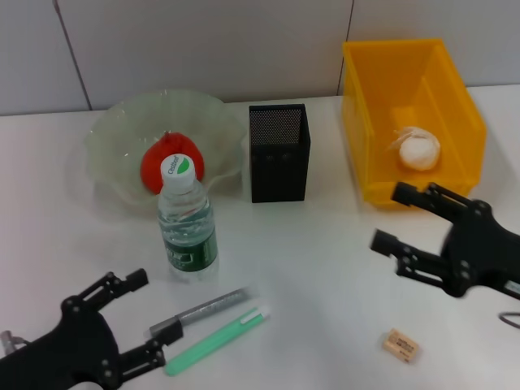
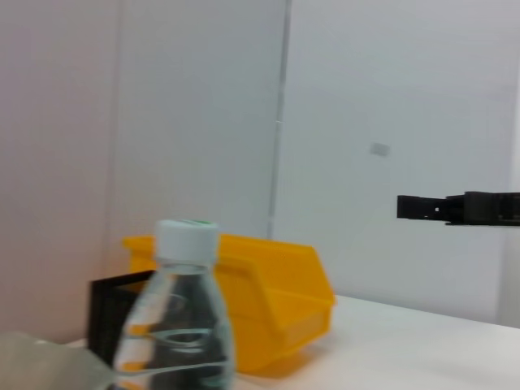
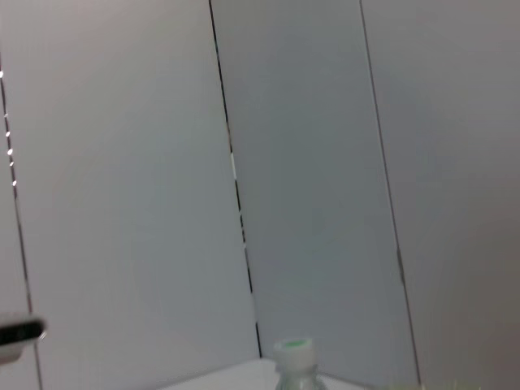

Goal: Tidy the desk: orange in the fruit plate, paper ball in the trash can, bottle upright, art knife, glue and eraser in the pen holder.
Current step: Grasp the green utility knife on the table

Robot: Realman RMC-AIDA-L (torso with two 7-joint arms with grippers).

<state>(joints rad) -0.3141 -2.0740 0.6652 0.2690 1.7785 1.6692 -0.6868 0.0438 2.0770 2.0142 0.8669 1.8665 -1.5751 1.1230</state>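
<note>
On the table, the bottle [image 1: 188, 230] stands up straight, white cap on top, just in front of the bowl [image 1: 114, 146] with the orange [image 1: 154, 165]. Near it lie a gray knife [image 1: 199, 312] and green glue [image 1: 216, 340], side by side, slanting. Both grippers, left [image 1: 140, 318] and right [image 1: 392, 218], hang open and hold nothing. A paper ball [image 1: 418, 149] sits in the yellow bin [image 1: 370, 122]. The eraser [image 1: 400, 345] lies alone.

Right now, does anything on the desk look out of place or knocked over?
Nothing is knocked over or spilled; the bottle stands upright. Still loose on the table rather than in the pen holder: the art knife, the green glue beside it, and the eraser.
</note>
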